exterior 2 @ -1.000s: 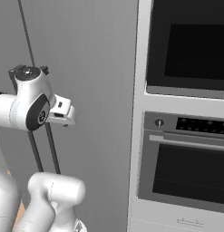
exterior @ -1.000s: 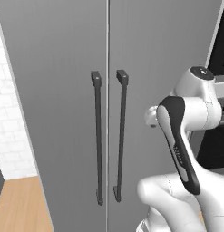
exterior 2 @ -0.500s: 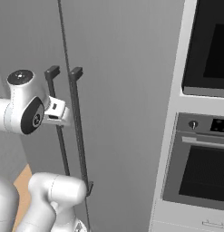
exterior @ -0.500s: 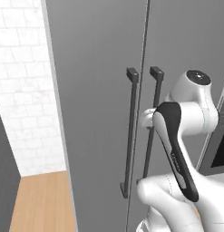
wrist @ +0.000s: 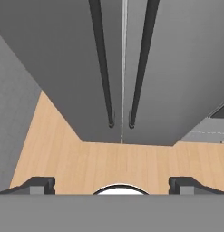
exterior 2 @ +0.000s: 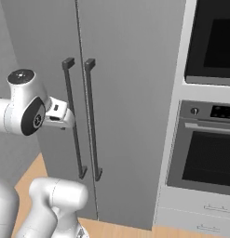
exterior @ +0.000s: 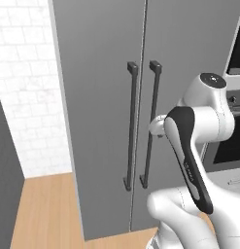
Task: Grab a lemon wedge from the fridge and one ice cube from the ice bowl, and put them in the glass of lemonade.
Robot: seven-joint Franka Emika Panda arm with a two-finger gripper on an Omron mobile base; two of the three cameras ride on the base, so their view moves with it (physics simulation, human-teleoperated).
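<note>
your gripper (wrist: 111, 185) is hanging wide open and holding nothing, its fingertips (wrist: 38, 183) pointing down at the wooden floor (wrist: 109, 163). beyond it at twelve o'clock the fridge (exterior: 107, 48) is standing with both doors shut, handles (exterior: 131, 125) side by side. at three o'clock the oven (exterior 2: 205, 153) is sitting beside it.

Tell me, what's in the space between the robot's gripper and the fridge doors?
Nothing. In the hand view, only bare wooden floor lies between the open gripper and the closed fridge.
</note>
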